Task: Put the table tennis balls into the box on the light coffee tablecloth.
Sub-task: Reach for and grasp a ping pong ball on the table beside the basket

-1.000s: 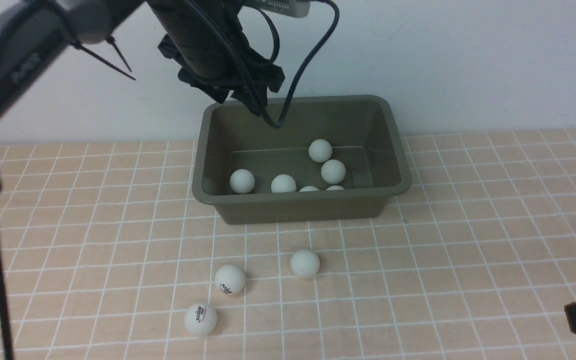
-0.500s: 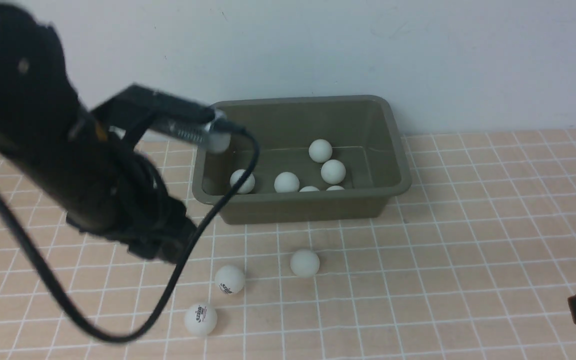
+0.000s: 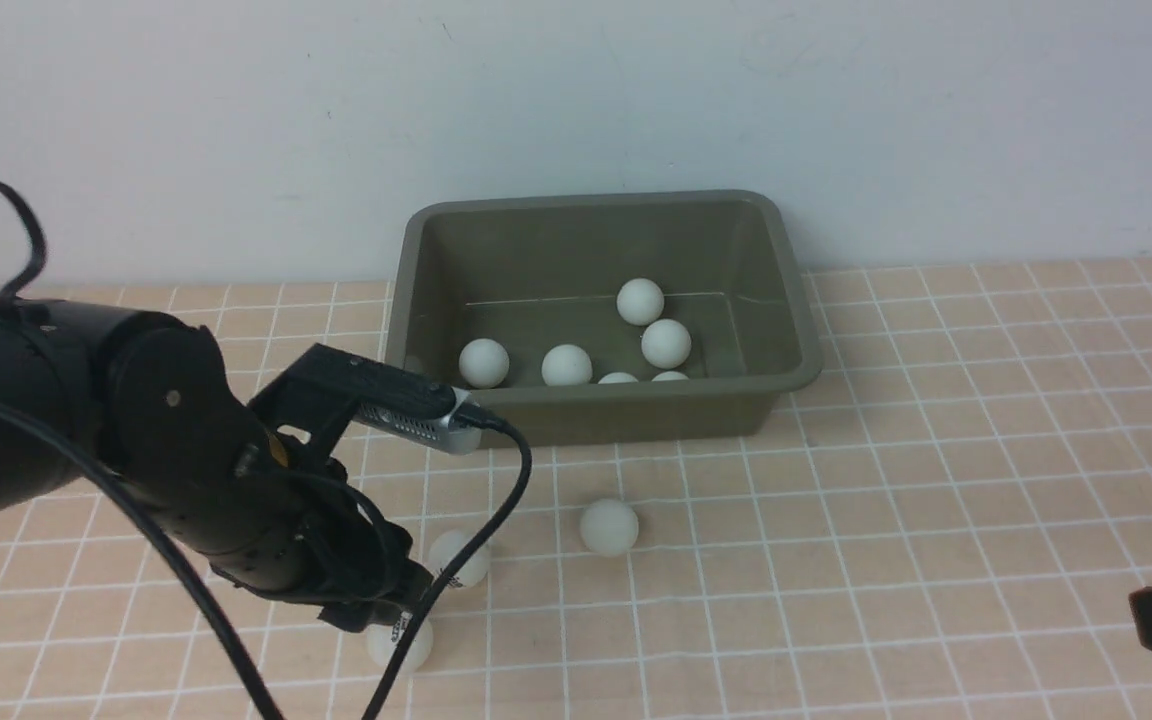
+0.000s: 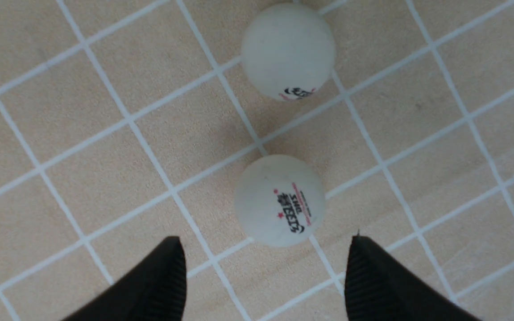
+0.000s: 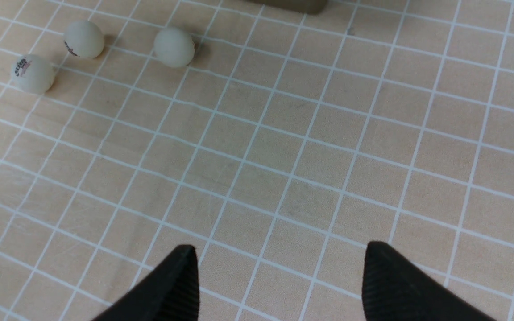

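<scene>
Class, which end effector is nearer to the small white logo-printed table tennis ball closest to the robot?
Left. The left end effector hangs open just above that white table tennis ball; the right end effector, also open, sits far to its right over the peach checked cloth.

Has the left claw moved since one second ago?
Yes. The left claw came from above the dark olive-green plastic box down to its front-left, over a small white logo-printed ball.

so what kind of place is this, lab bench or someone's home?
Most likely a lab test bench: a bare white wall, a gridded tablecloth with a box and table tennis balls on it, and the cabled left arm.
</scene>
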Controlling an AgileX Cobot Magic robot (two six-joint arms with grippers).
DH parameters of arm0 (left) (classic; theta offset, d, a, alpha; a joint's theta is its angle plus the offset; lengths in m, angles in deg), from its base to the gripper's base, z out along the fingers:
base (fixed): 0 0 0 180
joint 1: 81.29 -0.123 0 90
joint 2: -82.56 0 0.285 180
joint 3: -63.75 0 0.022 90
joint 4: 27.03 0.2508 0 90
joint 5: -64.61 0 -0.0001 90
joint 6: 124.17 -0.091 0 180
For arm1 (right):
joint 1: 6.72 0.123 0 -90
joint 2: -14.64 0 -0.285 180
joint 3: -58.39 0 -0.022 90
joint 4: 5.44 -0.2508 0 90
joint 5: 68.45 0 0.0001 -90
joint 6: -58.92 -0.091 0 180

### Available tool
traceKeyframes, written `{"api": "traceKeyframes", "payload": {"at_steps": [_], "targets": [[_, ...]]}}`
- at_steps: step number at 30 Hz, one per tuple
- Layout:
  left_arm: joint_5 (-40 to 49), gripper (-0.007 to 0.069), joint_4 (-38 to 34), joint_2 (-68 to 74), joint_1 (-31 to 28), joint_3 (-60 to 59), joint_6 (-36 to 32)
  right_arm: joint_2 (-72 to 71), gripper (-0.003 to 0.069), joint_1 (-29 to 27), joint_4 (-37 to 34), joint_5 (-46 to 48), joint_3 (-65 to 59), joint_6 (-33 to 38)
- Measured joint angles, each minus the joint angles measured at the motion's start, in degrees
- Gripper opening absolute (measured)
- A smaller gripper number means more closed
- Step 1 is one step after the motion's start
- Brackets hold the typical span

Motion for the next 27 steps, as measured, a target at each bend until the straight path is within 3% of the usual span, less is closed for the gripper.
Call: {"api": "traceKeyframes", "payload": {"at_steps": [27], "targets": [[-4.53,0.0396,-4.53,8.78,0.00,0.00,-4.34,0.00,0.0447,0.00,-1.19,0.00,0.00,0.11]]}}
